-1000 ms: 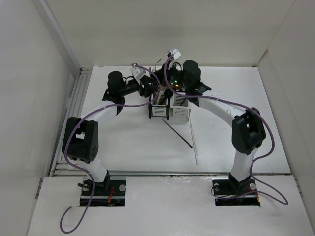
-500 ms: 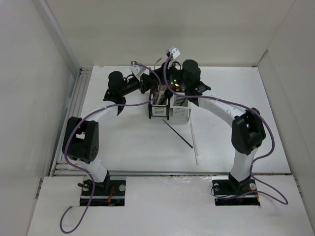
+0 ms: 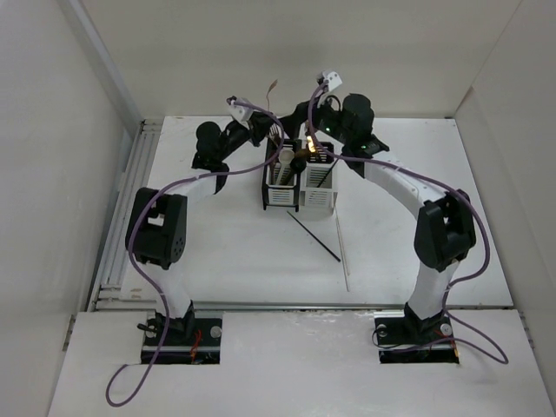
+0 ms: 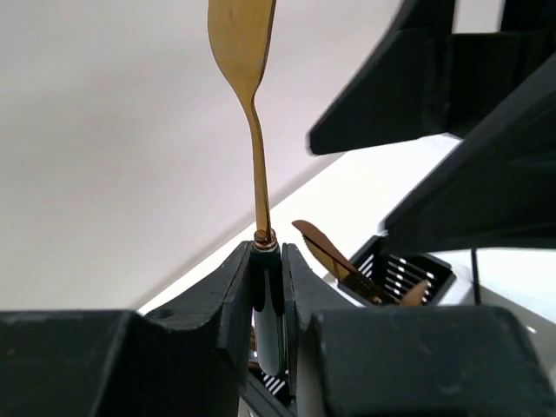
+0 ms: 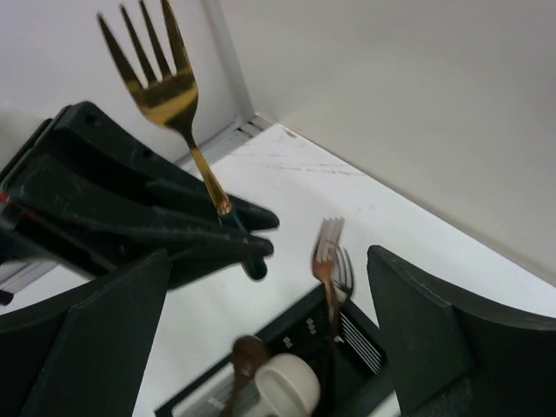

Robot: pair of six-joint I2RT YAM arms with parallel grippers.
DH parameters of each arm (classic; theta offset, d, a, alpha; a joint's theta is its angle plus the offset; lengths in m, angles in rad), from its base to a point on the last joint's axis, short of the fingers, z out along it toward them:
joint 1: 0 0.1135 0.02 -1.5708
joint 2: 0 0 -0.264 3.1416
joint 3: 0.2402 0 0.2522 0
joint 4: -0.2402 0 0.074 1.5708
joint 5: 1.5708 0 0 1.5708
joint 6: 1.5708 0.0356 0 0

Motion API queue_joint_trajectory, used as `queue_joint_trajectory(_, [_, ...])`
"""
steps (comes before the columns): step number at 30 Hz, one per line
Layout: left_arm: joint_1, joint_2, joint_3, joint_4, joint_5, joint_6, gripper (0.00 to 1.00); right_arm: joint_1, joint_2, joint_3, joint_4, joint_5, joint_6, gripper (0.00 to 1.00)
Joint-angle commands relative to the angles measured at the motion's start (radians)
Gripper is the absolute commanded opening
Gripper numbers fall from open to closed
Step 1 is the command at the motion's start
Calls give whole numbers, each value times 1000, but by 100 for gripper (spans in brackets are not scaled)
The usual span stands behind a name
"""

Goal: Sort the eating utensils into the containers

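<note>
My left gripper (image 4: pixel 267 261) is shut on the dark handle of a gold fork (image 4: pixel 248 52), whose head points up. The right wrist view shows that fork (image 5: pixel 161 78) standing out of the left gripper's black fingers (image 5: pixel 221 234). My right gripper (image 5: pixel 268 304) is open and holds nothing, above the two joined containers (image 3: pixel 300 195). In the left container stand a cream spoon (image 5: pixel 287 382), a brown wooden spoon (image 5: pixel 246 356) and a copper fork (image 5: pixel 328 252). A black chopstick (image 3: pixel 313 235) and a white chopstick (image 3: pixel 342 252) lie on the table in front of the containers.
Purple cables (image 3: pixel 165 195) loop along both arms. White walls close in the table on three sides. A metal rail (image 3: pixel 130 187) runs along the left edge. The two grippers sit close together over the back of the caddies.
The left gripper has closed on the gold fork's handle and risen with it. The right gripper has opened and pulled up and to the right, away from the fork.
</note>
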Motion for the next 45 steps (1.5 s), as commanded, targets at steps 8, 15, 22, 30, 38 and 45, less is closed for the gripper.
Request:
queue_joint_trajectory(8, [-14, 202, 128, 282, 2, -204, 0, -102, -193, -174, -135, 53, -140, 100])
queue_joint_trajectory(15, [-23, 251, 128, 304, -1, -227, 0, -168, -216, -165, -205, 66, -161, 100])
queue_joint_trajectory(22, [-23, 242, 91, 267, 21, -250, 4, -199, -207, -145, -214, 66, -171, 100])
queue_joint_trajectory(30, [-23, 242, 55, 199, 12, -232, 11, -208, -189, -116, -235, 57, -180, 100])
queue_joint_trajectory(38, [-23, 242, 33, 210, 12, -189, 59, -227, -198, -107, -264, 57, -189, 100])
queue_joint_trajectory(45, [4, 212, 33, 219, 12, -189, 67, -207, -207, -85, -292, 102, -258, 100])
